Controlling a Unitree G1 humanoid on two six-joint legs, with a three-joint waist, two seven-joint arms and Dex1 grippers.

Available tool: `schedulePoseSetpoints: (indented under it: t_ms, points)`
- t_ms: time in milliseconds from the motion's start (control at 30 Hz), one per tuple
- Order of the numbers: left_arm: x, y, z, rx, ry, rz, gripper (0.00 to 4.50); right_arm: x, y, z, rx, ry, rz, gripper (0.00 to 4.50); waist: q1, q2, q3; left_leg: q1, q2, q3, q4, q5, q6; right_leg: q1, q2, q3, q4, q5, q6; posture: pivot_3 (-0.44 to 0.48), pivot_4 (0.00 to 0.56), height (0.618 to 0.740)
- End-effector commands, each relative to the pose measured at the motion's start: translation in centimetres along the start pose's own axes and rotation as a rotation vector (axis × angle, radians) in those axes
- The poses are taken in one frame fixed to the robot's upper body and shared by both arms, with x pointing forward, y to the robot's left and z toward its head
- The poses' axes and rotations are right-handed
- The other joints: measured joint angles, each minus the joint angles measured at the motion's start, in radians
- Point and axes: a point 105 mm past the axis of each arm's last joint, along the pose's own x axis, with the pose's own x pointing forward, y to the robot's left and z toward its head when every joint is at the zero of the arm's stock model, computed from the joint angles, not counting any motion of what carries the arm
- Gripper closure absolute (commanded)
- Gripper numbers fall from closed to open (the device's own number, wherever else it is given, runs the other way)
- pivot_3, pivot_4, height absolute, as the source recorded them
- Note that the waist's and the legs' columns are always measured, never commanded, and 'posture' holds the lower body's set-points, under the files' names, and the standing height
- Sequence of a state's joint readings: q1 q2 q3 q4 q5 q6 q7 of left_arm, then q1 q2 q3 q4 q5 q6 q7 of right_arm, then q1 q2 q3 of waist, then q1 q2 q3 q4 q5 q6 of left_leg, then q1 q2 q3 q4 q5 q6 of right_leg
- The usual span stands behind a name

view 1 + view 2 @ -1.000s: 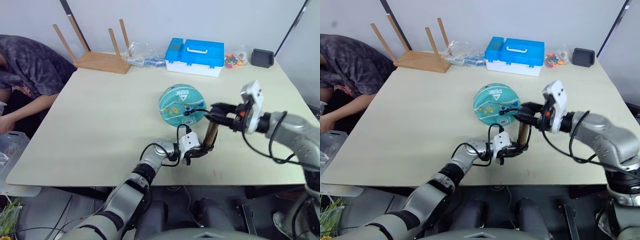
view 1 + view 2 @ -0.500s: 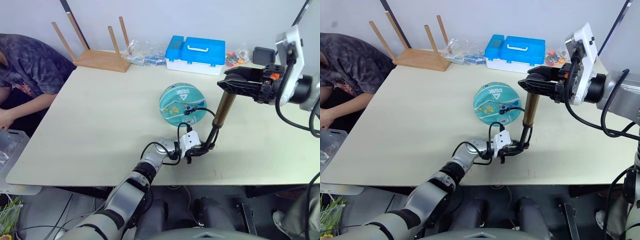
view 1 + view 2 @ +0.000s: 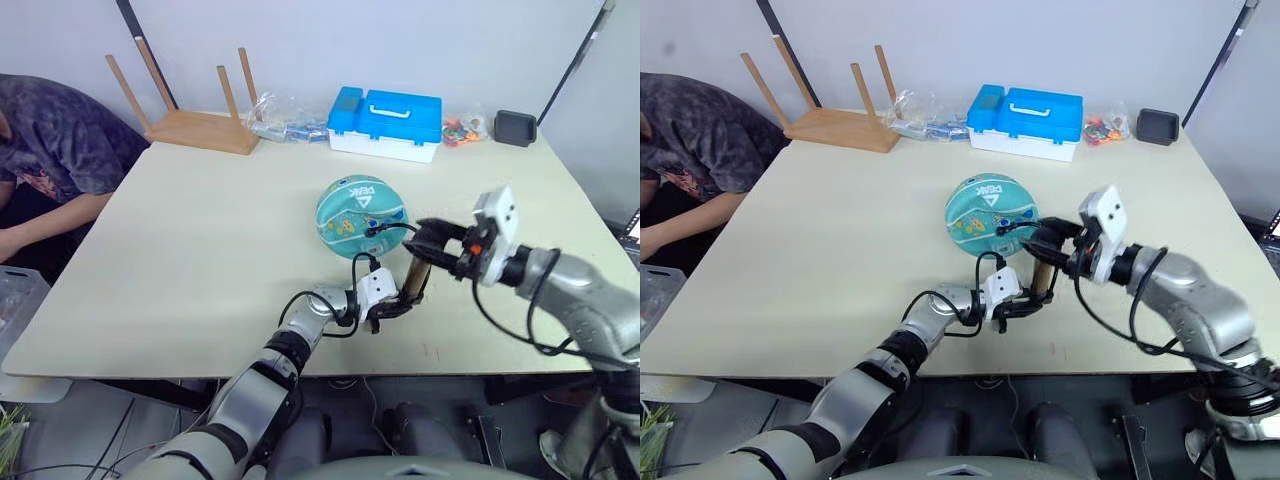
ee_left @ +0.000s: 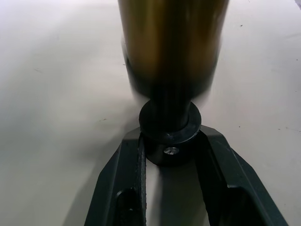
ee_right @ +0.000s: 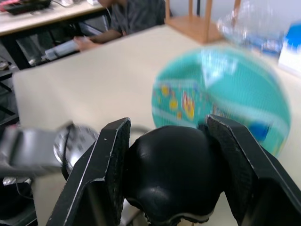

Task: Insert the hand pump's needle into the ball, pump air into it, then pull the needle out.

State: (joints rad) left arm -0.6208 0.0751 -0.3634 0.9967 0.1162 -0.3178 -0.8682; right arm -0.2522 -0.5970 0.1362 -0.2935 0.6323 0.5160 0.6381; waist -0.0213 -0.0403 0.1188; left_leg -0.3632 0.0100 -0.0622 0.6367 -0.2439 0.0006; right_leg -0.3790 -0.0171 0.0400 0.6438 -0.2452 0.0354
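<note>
One stroke ends: the right gripper [image 3: 432, 238], clamped on the black T-handle [image 5: 172, 176], has pushed down the bronze-gold hand pump [image 3: 415, 278], its base pinched by the left gripper [image 4: 170, 155], feeding the teal ball [image 3: 361, 215]

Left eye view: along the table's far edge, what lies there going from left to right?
Upturned wooden stool → clear plastic bag → blue box → small bag of colourful bits → black tray.
</note>
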Motion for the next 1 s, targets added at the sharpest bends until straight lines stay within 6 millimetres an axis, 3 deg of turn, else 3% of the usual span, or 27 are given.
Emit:
schedulePoseSetpoints:
  t_ms: [33, 100, 367, 467, 533, 700, 800, 867, 1000]
  points:
    - [-0.9, -1.7, -4.2, -0.065, 0.153, -0.05, 3.55, -0.8, -0.7, -7.8, 0.114, 0.275, -0.067, 2.43, -0.002, 0.001, -0.002, 0.001, 0.0, 0.0, -0.002, 0.0, 0.0, 0.003, 0.0, 0.001, -0.002, 0.0, 0.0, 0.0, 0.15, 0.74]
    - [-0.9, -1.6, -4.2, -0.066, 0.156, -0.049, 3.55, -0.6, -1.1, -6.2, 0.091, 0.228, -0.071, 2.43, -0.002, 0.001, -0.002, 0.003, 0.001, -0.001, -0.003, 0.0, -0.001, 0.004, -0.003, 0.0, -0.002, -0.001, -0.002, 0.0, 0.15, 0.74]
    - [-0.9, -1.6, -4.4, -0.066, 0.168, -0.048, 3.55, -1.9, -1.8, 6.8, -0.082, -0.047, -0.073, 2.43, 0.006, 0.015, 0.018, -0.002, -0.001, -0.001, -0.002, 0.0, 0.0, -0.001, -0.003, -0.001, -0.002, -0.001, -0.001, 0.0, 0.15, 0.74]
    - [-0.8, -1.7, -4.4, -0.065, 0.167, -0.052, 3.55, -3.2, -1.5, 11.1, -0.136, -0.096, -0.081, 2.43, 0.009, 0.02, 0.025, -0.012, -0.003, 0.0, -0.001, 0.0, 0.0, -0.009, -0.002, -0.001, -0.002, 0.001, 0.002, 0.0, 0.15, 0.74]
    - [-0.8, -1.9, -4.5, -0.065, 0.166, -0.054, 3.55, -3.8, -1.2, 13.1, -0.145, -0.116, -0.08, 2.43, 0.011, 0.02, 0.029, -0.021, -0.004, 0.0, 0.002, 0.001, 0.0, -0.017, -0.002, -0.001, -0.002, 0.004, 0.007, 0.0, 0.15, 0.74]
    - [-0.7, -2.1, -4.6, -0.064, 0.165, -0.06, 3.55, -5.4, -0.6, 18.1, -0.191, -0.168, -0.09, 2.43, 0.011, 0.021, 0.034, -0.022, -0.004, 0.0, 0.003, 0.0, 0.001, -0.018, -0.003, -0.001, -0.003, 0.004, 0.007, 0.0, 0.15, 0.74]
    - [-0.7, -2.0, -4.5, -0.064, 0.165, -0.058, 3.55, -5.9, 0.0, 20.1, -0.18, -0.205, -0.067, 2.43, 0.01, 0.021, 0.035, -0.023, -0.004, 0.0, 0.003, 0.0, 0.001, -0.019, -0.003, 0.0, -0.002, 0.004, 0.007, 0.0, 0.15, 0.74]
    - [-0.7, -1.9, -4.5, -0.064, 0.165, -0.057, 3.55, -5.8, 0.4, 20.1, -0.176, -0.187, -0.054, 2.43, 0.011, 0.019, 0.035, -0.024, -0.004, 0.0, 0.003, 0.0, 0.001, -0.02, -0.003, -0.001, -0.002, 0.004, 0.007, 0.0, 0.15, 0.74]
    - [-0.8, -1.7, -4.3, -0.063, 0.161, -0.056, 3.55, -5.4, 0.4, 18.1, -0.165, -0.108, -0.049, 2.43, 0.011, 0.02, 0.035, -0.029, -0.004, 0.0, 0.003, 0.0, 0.001, -0.024, -0.003, -0.002, -0.003, 0.005, 0.007, 0.0, 0.15, 0.74]
